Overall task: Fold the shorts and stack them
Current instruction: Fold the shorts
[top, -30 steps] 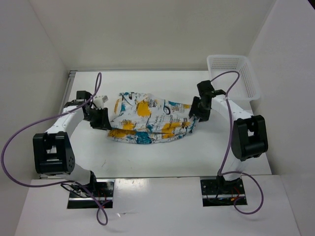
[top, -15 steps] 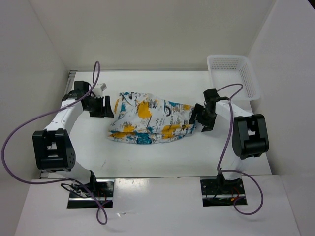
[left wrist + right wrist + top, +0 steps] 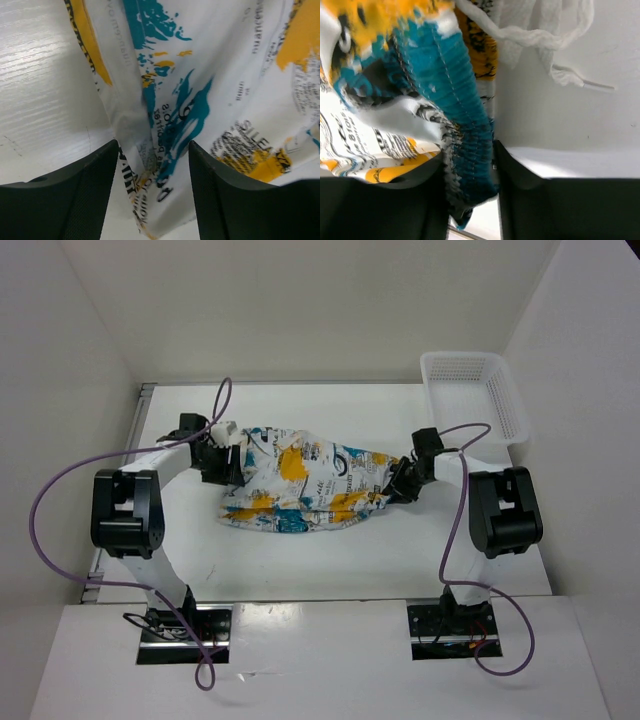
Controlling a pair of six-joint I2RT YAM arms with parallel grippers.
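Shorts (image 3: 300, 490): bunched and creased in a wide heap on the table (image 3: 300, 565), about midway between my two arms, the long side running left to right.
Waistband (image 3: 440, 85): a gathered teal band at the right end, with a white drawstring (image 3: 530, 35) trailing off it onto the table.
My right gripper (image 3: 398, 483): at that right end, fingers (image 3: 380, 210) drawn close on the waistband, which fills the gap.
My left gripper (image 3: 228, 458): at the upper left edge, fingers (image 3: 65, 200) parted, a fold of the print lying loose between them.
Basket (image 3: 505, 405): far right corner, well apart from the shorts.
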